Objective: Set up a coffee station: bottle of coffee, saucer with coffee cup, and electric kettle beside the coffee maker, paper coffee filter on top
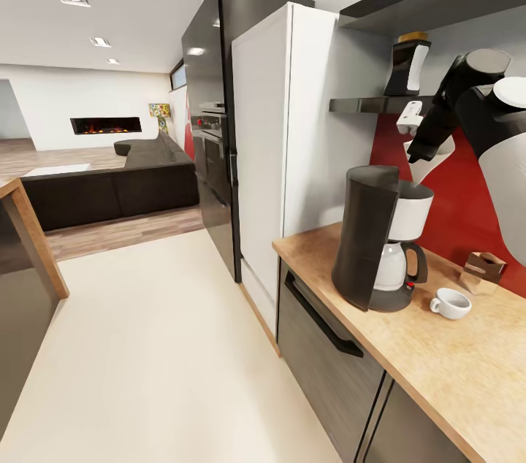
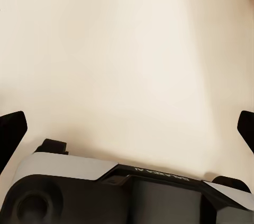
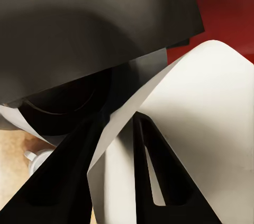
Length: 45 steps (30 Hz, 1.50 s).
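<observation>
While right gripper (image 3: 124, 144) clamps paper coffee filter (image 3: 201, 113); left gripper (image 2: 127, 128) apart

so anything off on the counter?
Cup sits bare on the counter, no saucer under it. Right gripper holds the filter above the coffee maker. Nothing spilled or tipped.

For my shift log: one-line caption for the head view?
Right gripper holds a paper filter above the coffee maker; cup on counter.
</observation>
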{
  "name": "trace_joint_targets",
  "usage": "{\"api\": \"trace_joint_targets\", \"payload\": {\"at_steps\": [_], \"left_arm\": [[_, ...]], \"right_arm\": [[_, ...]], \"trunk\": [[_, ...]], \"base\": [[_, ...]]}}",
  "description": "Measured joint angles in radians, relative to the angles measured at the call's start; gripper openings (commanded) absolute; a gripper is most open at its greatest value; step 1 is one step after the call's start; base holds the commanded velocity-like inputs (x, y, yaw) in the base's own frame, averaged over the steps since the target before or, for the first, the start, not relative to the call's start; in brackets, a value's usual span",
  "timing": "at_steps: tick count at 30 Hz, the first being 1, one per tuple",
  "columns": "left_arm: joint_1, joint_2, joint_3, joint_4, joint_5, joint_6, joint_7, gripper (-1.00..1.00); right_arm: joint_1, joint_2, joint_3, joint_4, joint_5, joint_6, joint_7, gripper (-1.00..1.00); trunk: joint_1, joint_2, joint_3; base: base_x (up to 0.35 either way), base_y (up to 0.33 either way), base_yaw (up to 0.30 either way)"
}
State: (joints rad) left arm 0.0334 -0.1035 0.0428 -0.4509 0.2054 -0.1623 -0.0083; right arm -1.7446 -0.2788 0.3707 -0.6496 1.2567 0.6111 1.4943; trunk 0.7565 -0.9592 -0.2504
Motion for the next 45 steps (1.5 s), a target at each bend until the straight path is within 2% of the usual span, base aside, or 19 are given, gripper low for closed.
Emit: {"api": "trace_joint_targets", "payload": {"at_steps": [11, 12, 21, 31, 37, 45], "left_arm": [[0.000, 0.000, 0.000, 0.000, -0.001, -0.011, 0.000, 1.00], [0.000, 0.000, 0.000, 0.000, -0.001, -0.012, 0.000, 1.00], [0.000, 0.000, 0.000, 0.000, -0.001, -0.012, 0.000, 1.00], [0.000, 0.000, 0.000, -0.001, 0.000, -0.012, 0.000, 1.00], [0.000, 0.000, 0.000, -0.001, 0.000, -0.012, 0.000, 1.00], [0.000, 0.000, 0.000, -0.001, -0.001, -0.012, 0.000, 1.00]], "right_arm": [[0.000, 0.003, -0.054, -0.004, -0.018, 0.000, 0.010, -1.00], [0.000, 0.003, -0.074, -0.004, -0.022, 0.000, 0.010, -1.00], [0.000, 0.002, -0.079, -0.001, -0.043, -0.002, 0.011, -1.00], [0.000, 0.002, -0.080, 0.012, -0.045, -0.004, 0.011, -1.00], [0.000, 0.002, -0.080, 0.041, -0.043, -0.043, 0.010, -1.00], [0.000, 0.002, -0.080, 0.043, -0.042, -0.049, 0.010, -1.00]], "trunk": [[0.000, 0.000, 0.000], [0.000, 0.000, 0.000], [0.000, 0.000, 0.000], [0.000, 0.000, 0.000], [0.000, 0.000, 0.000], [0.000, 0.000, 0.000]], "base": [[0.000, 0.000, 0.000], [0.000, 0.000, 0.000], [0.000, 0.000, 0.000], [0.000, 0.000, 0.000], [0.000, 0.000, 0.000], [0.000, 0.000, 0.000]]}}
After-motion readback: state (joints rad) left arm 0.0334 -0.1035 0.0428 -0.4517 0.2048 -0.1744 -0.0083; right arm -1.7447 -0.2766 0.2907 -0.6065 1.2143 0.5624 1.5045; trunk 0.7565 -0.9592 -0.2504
